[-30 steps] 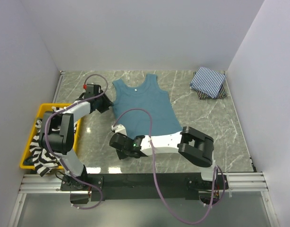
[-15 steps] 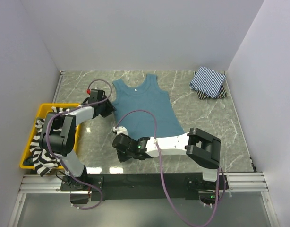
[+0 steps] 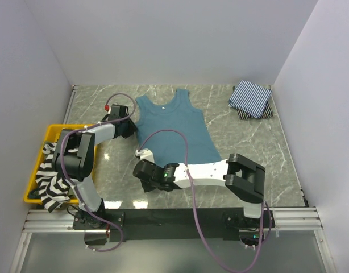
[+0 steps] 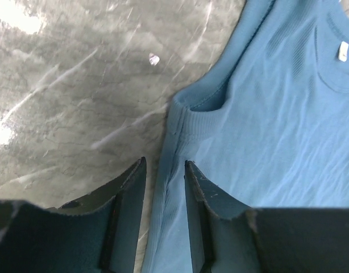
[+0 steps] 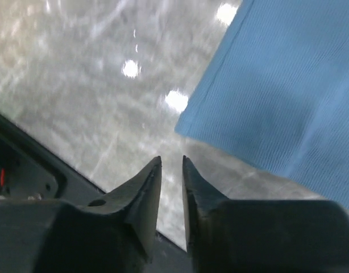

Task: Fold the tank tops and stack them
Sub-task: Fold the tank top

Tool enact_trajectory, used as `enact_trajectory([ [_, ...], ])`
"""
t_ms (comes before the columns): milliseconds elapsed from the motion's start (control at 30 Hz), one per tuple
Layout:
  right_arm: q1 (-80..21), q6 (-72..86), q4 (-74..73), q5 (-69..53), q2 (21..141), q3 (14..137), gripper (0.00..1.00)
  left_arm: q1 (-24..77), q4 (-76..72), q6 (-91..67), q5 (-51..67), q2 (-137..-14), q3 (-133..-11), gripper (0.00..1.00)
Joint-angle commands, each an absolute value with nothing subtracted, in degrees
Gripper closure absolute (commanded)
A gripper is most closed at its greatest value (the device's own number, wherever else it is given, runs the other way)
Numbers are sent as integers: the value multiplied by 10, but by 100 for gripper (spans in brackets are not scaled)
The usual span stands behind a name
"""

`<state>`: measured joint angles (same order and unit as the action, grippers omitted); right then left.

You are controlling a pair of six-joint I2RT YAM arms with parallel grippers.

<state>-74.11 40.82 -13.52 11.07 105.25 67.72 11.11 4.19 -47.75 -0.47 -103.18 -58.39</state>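
A teal-blue tank top (image 3: 174, 128) lies flat on the marble table, neck toward the far wall. My left gripper (image 3: 131, 129) is at its left side, just below the armhole. In the left wrist view the open jaws (image 4: 165, 163) straddle the ribbed side hem of the teal top (image 4: 277, 142). My right gripper (image 3: 142, 177) hovers off the top's near left corner. Its jaws (image 5: 171, 159) stand slightly open over bare table, apart from the teal cloth (image 5: 288, 85). A black-and-white striped top (image 3: 49, 182) hangs out of the bin. A folded pinstriped top (image 3: 251, 98) lies far right.
The yellow bin (image 3: 55, 129) sits at the table's left edge beside the left arm. A darker folded cloth (image 3: 242, 114) peeks out under the pinstriped one. White walls close in the table on three sides, and the black rail (image 3: 180, 216) runs along the near edge.
The left gripper's jaws have narrowed around the teal top's side hem. The right gripper was shut and has now parted its jaws, having risen slightly beside the top's near corner.
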Motion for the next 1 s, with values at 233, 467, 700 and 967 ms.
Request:
enact_trajectory([
  [233,-756,386,-187,216,1121,791,61,110,46,-469,-11,-1030,-606,61],
  [467,-758,401,-227,236,1165,814,59,110,46,-469,-10,-1025,-603,62],
  [700,-761,403,-216,229,1179,808,69,110,46,-470,-10,-1023,-600,62],
  [967,-758,409,-175,209,1121,748,100,106,16,-480,7,-1025,-577,63],
])
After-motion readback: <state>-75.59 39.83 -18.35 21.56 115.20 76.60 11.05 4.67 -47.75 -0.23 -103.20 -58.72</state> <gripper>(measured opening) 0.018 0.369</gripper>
